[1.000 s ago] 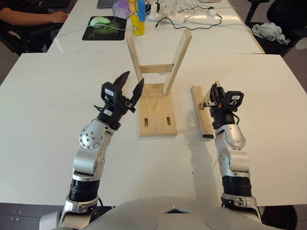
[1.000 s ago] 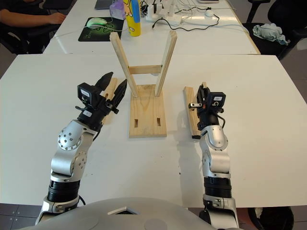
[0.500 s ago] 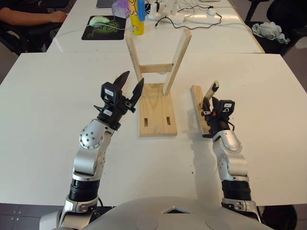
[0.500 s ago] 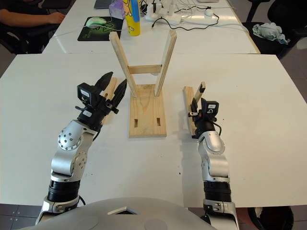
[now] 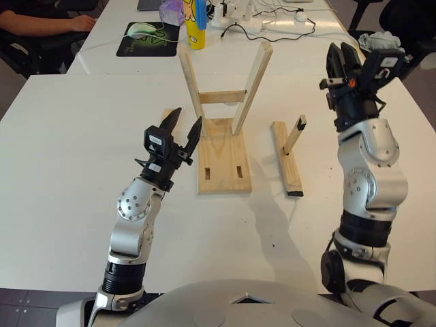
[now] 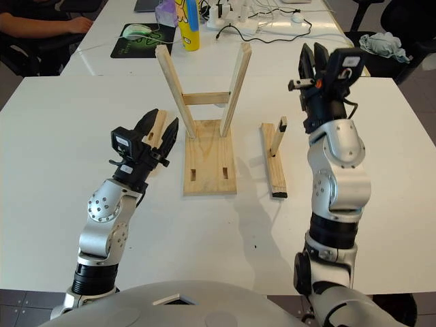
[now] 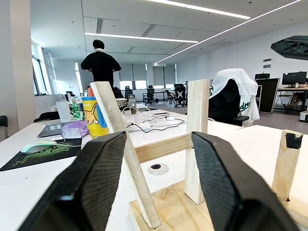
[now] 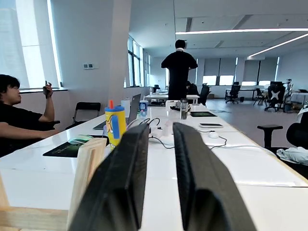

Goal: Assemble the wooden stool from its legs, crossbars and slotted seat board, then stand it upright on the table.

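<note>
The broad white desk (image 5: pixel 68 136) carries all the stool parts. At its middle lies the flat pale wooden seat board (image 5: pixel 223 170), its length running from the near edge toward the far edge, with two small open slots in its near half. On the board's far end stands an upright frame of two long wooden legs (image 5: pixel 252 85) that lean apart toward the top, joined by a thin wooden crossbar (image 5: pixel 221 97).

Just right of the board, not touching it and lying roughly parallel, is a single loose wooden leg (image 5: pixel 286 167) with a short wooden stub (image 5: pixel 295 135) sticking up from it at a tilt. Left of the board, toward the far edge, another wooden strip (image 6: pixel 158 126) lies partly hidden.

The left gripper (image 5: pixel 189 117) hangs just left of the seat board, its black fingers spread wide and holding nothing. The right gripper (image 5: pixel 343 51) is high above the desk's far right part, well clear of the loose leg, its fingers set narrowly apart and also holding nothing.
</note>
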